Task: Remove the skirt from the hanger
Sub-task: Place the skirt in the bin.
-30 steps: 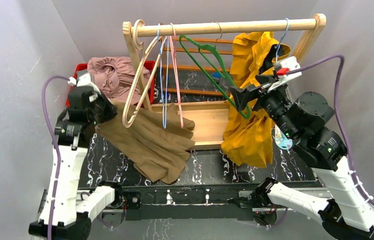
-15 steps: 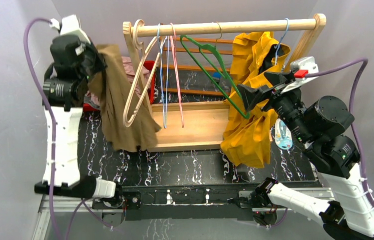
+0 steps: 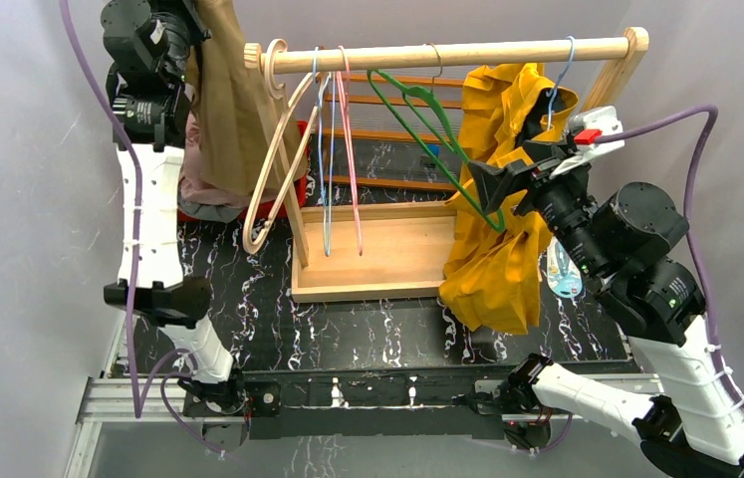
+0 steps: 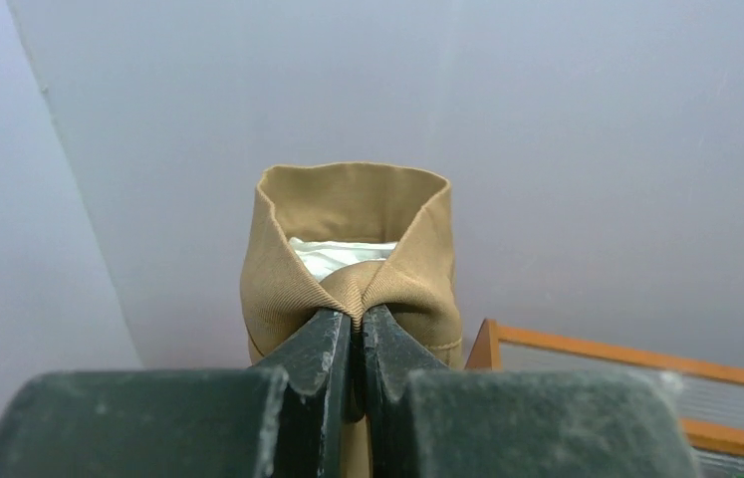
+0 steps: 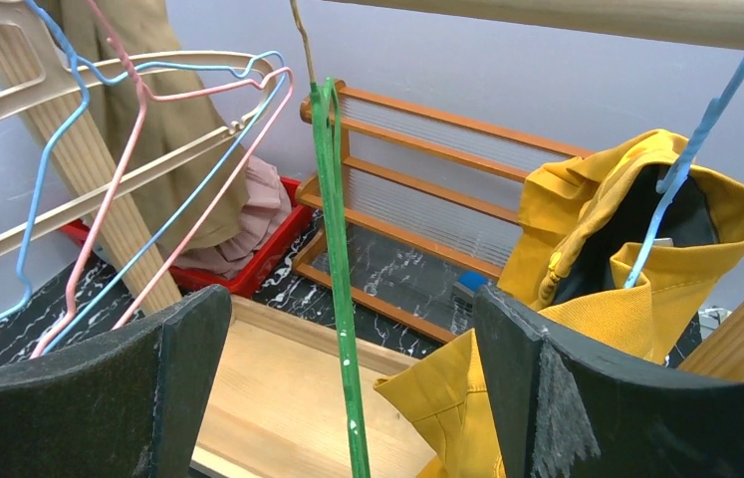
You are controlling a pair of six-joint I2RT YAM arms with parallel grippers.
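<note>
skirt point(image 4: 348, 229) | hung clear of rail point(image 3: 447, 52) above red bin point(image 5: 268, 261), likely for drop | left pincer point(image 4: 356, 324) clamped its waistband | right pincer point(image 5: 348, 319) gaped around green hanger point(image 5: 333, 199)

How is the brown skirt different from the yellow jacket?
The brown skirt is dull tan, while the yellow jacket is bright mustard. The skirt is pinched in the shut left gripper, held high and on no hanger. The jacket hangs from a blue hanger on the wooden rail. The skirt dangles over the red bin, and the jacket droops at the rack's right end. Both hang limp.
</note>
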